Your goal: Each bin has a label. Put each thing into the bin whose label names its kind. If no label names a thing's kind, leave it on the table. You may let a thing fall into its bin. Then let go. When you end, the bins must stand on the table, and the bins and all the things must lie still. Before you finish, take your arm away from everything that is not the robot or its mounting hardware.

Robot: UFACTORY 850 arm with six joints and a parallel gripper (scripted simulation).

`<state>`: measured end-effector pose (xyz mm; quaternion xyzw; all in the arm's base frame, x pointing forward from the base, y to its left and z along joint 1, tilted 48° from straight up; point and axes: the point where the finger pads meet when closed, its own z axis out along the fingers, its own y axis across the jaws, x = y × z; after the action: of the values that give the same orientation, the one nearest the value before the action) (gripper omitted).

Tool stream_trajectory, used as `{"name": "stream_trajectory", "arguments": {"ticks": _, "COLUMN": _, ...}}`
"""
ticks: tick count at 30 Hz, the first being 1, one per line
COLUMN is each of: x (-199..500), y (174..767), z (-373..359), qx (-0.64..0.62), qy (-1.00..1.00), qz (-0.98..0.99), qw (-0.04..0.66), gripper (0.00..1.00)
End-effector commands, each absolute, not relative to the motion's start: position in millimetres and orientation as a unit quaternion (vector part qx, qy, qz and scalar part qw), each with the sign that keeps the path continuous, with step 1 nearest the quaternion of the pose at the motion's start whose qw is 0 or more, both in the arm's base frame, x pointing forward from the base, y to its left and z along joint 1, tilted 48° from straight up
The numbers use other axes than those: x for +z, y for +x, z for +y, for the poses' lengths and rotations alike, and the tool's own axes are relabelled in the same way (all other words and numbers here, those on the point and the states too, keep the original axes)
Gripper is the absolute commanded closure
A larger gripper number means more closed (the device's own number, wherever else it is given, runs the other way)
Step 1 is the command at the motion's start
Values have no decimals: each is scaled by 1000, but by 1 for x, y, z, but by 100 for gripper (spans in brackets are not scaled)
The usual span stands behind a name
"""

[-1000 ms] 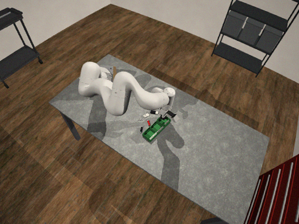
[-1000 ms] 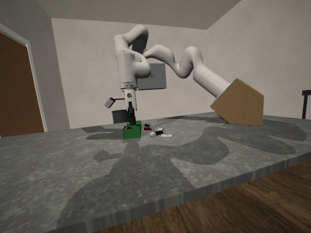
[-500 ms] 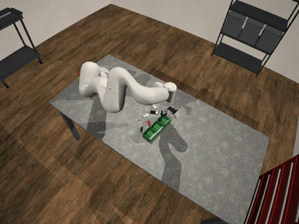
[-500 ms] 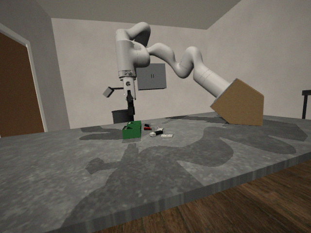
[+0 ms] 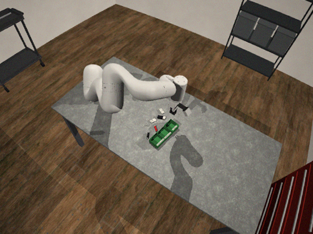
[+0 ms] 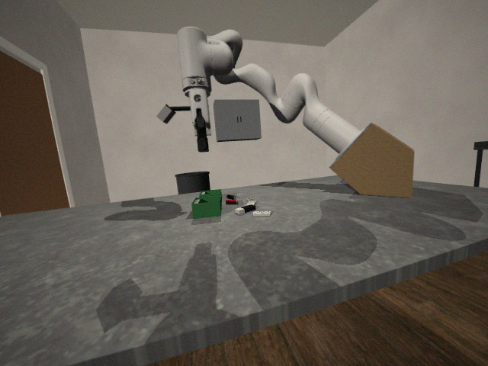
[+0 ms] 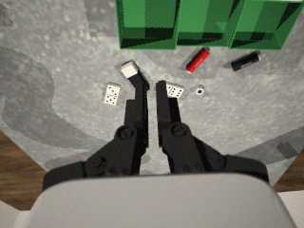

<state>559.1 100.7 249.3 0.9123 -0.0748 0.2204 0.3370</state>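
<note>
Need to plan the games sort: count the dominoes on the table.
2. One domino lies left of the gripper; the other is right of it, partly hidden behind a finger. More may be hidden.

Mottled stone-look table (image 5: 225,177), glossy green bins (image 5: 165,133)

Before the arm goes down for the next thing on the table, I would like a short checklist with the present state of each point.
1. Gripper holds nothing: ok, the fingers are shut with only a thin gap and nothing between them.
2. Gripper is high enough above the things: ok, the exterior view shows it well above the green bins.
3. Fingers are opened for a grasp: not ok, they are shut.
4. Dominoes are reachable: ok, one domino lies free on the table; the second domino is partly hidden by a finger.
5. Bins stand upright on the table: ok.
6. Bin labels are readable now: cannot tell.
</note>
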Motion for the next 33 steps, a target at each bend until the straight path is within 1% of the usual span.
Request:
{"name": "stream_trajectory", "arguments": {"ticks": 1, "x": 251, "y": 558, "z": 103, "qx": 220, "qy": 912, "qz": -75, "qw": 337, "gripper": 93}}
{"name": "stream_trajectory", "arguments": {"ticks": 6, "x": 251, "y": 558, "z": 103, "qx": 220, "qy": 912, "qz": -75, "qw": 337, "gripper": 93}}
{"name": "stream_trajectory", "arguments": {"ticks": 7, "x": 248, "y": 554, "z": 97, "qx": 212, "qy": 914, "qz": -52, "qw": 343, "gripper": 70}}
{"name": "stream_trajectory", "arguments": {"ticks": 20, "x": 199, "y": 497, "z": 18, "qx": 120, "qy": 898, "qz": 172, "qw": 386, "gripper": 70}}
{"name": "stream_trajectory", "arguments": {"ticks": 22, "x": 199, "y": 497, "z": 18, "qx": 120, "qy": 898, "qz": 172, "qw": 386, "gripper": 70}}
{"name": "stream_trajectory", "arguments": {"ticks": 23, "x": 195, "y": 492, "z": 12, "qx": 100, "qy": 888, "qz": 218, "qw": 391, "gripper": 70}}
{"name": "stream_trajectory", "arguments": {"ticks": 33, "x": 158, "y": 448, "z": -48, "qx": 32, "qy": 840, "qz": 362, "qw": 403, "gripper": 70}}
